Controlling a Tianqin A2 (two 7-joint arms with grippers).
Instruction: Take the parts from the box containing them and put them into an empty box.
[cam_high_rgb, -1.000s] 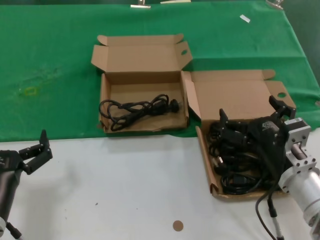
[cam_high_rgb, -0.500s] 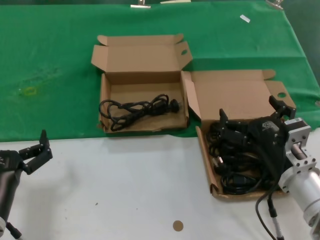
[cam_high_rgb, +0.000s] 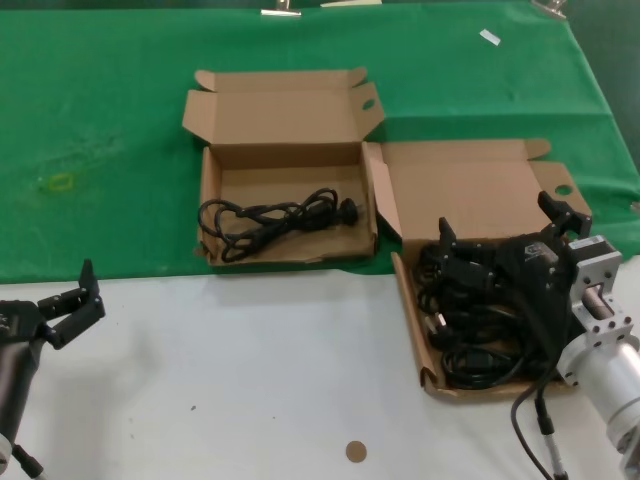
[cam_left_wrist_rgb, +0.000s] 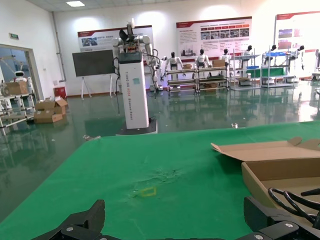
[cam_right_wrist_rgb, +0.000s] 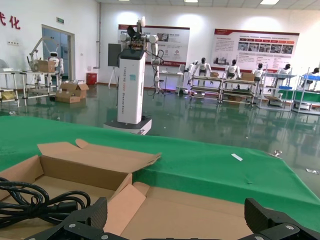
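Here the parts (cam_high_rgb: 480, 325), black rubbery power cords, lie heaped in a tangle in the squarish box containing them (cam_high_rgb: 470, 195), whose lid leans open toward the green cloth (cam_high_rgb: 120, 130). One cord (cam_high_rgb: 275, 218) already lies alone in the tray of the other box (cam_high_rgb: 285, 170), further back and toward the robot's left; despite the task's wording, that box is no longer bare.

The cords look soft and floppy, light enough singly, but their loops are interlaced, so lifting one will likely drag its neighbours. The rubber should give good friction. A sound hold would probably be across several strands of one bundle where they run together, not on a smooth moulded plug, which could twist free.

The right claw (cam_high_rgb: 500, 225) sits low over the pile, its two black fingers spread wide, one at the lid's ear and one over the cords; it grips nothing. The right wrist view shows both fingertips apart with bare cardboard between them.

The left claw (cam_high_rgb: 68, 300) is parked over the white worktop (cam_high_rgb: 250, 380) at the near left, also spread wide and empty.
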